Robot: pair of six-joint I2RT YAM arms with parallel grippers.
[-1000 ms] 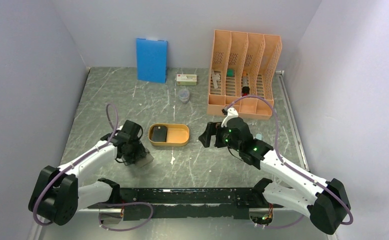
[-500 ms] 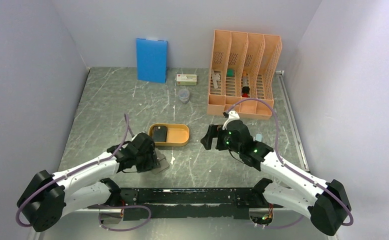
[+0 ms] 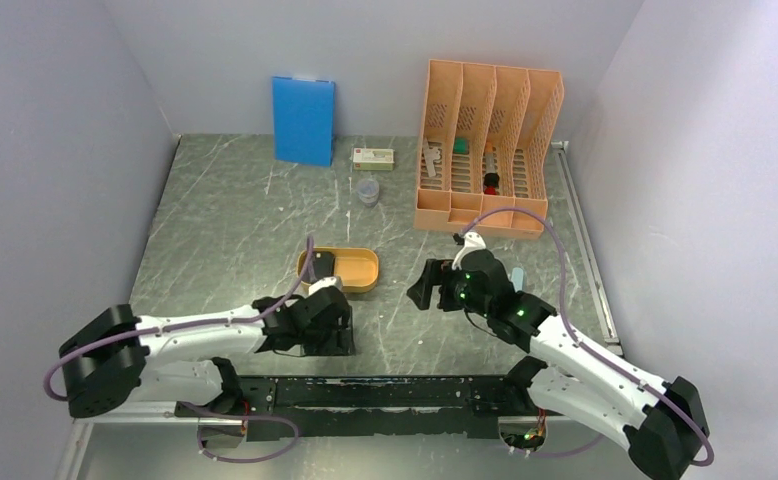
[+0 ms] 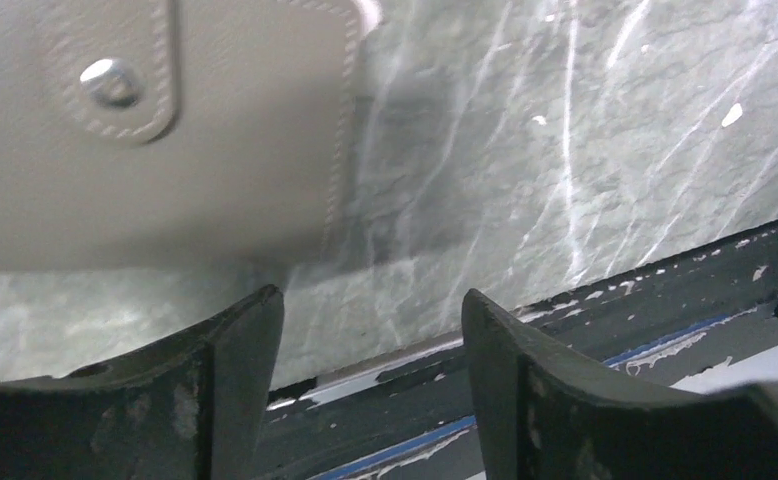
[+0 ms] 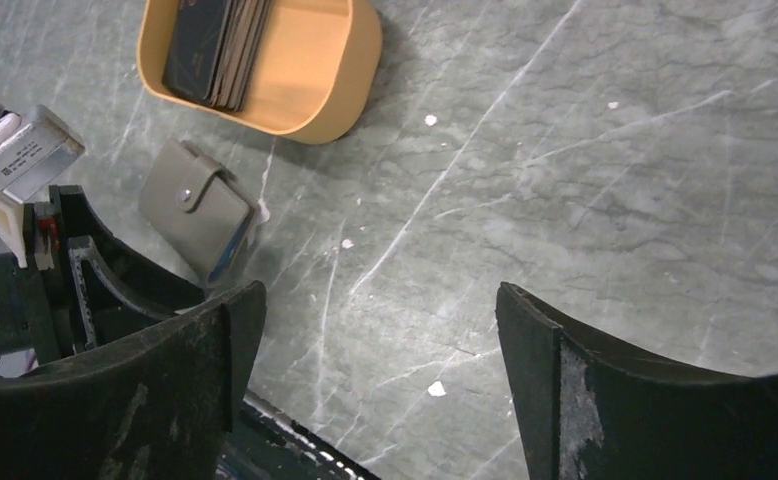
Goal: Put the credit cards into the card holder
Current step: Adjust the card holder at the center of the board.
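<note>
The card holder point(image 5: 193, 205) lies shut on the table, grey-taupe with a snap flap, just in front of the orange oval tray point(image 5: 310, 110). It fills the upper left of the left wrist view point(image 4: 155, 130). My left gripper point(image 4: 370, 300) is open right beside it, with only table between its fingers. From above, that gripper point(image 3: 330, 325) covers the card holder. Dark credit cards point(image 5: 215, 45) stand stacked at the left end of the tray point(image 3: 360, 270). My right gripper point(image 3: 423, 288) hovers open to the tray's right, holding nothing point(image 5: 375, 300).
An orange slotted file rack point(image 3: 490, 140) stands at the back right. At the back are a blue upright board point(image 3: 303, 120), a small box point(image 3: 374, 157) and a clear cup point(image 3: 367, 190). A black rail point(image 3: 365, 392) runs along the near edge.
My left arm swept right along the front of the table with the card holder and let it go below the tray. My right gripper shifted slightly towards the near edge.
</note>
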